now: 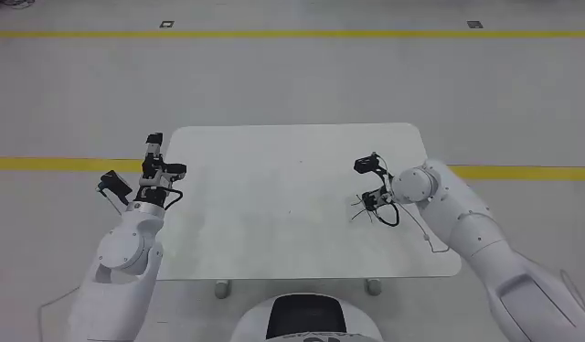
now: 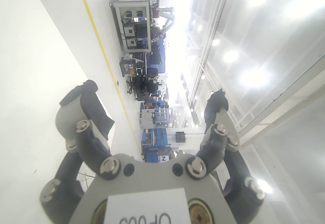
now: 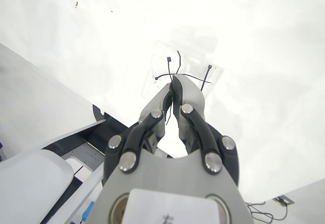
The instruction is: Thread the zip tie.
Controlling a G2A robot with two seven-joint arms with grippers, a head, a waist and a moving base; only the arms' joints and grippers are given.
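Held low over the right side of the white table (image 1: 292,232), my right gripper (image 3: 173,84) (image 1: 371,199) is shut on a thin black zip tie (image 3: 179,62). The tie's strap runs between the pads and trails out behind them. Two or three more black zip ties (image 3: 188,77) (image 1: 359,216) lie crossed just beyond the fingertips on a clear plastic sheet (image 3: 162,57). My left gripper (image 2: 152,90) (image 1: 161,159) is open with nothing between its fingers, raised at the table's left edge and pointing away from the table.
The table edge and the robot's base (image 3: 38,166) lie behind the right gripper. Yellow floor lines (image 1: 292,34) run past the table. Far-off workstations (image 2: 134,24) stand in the hall.
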